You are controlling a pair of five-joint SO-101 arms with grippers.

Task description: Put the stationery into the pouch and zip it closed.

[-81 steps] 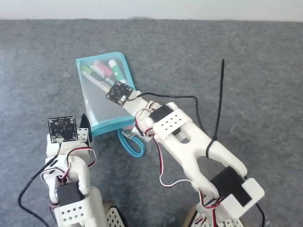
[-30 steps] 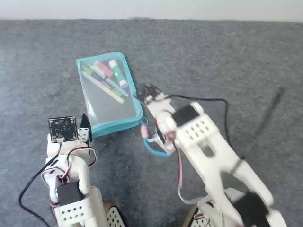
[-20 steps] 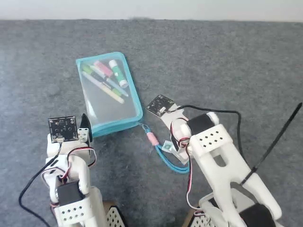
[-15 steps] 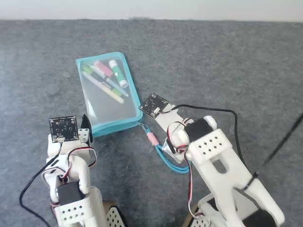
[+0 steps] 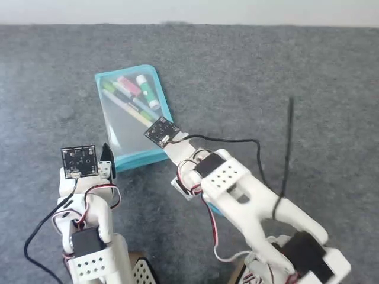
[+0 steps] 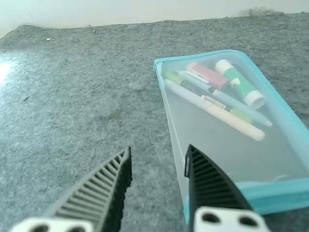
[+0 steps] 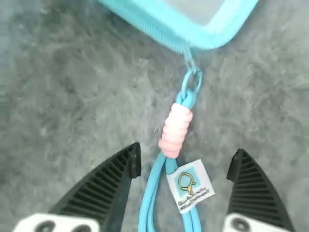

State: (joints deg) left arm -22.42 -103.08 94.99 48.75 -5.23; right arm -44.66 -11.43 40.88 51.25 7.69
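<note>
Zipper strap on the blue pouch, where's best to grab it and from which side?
Take the pink sleeve on the strap, just beyond the zipper ring. It lies flat on the carpet, pointing away from the pouch corner, so come straight down with the open right hand straddling it across its width.

Work surface: grey felt mat, fibrous and mottled, with small pale specks of lint. The far edge of the surface meets a plain off-white wall in a straight line. Lighting is even and diffuse. One bright glare patch lies on the felt, seen in the left wrist view.
</note>
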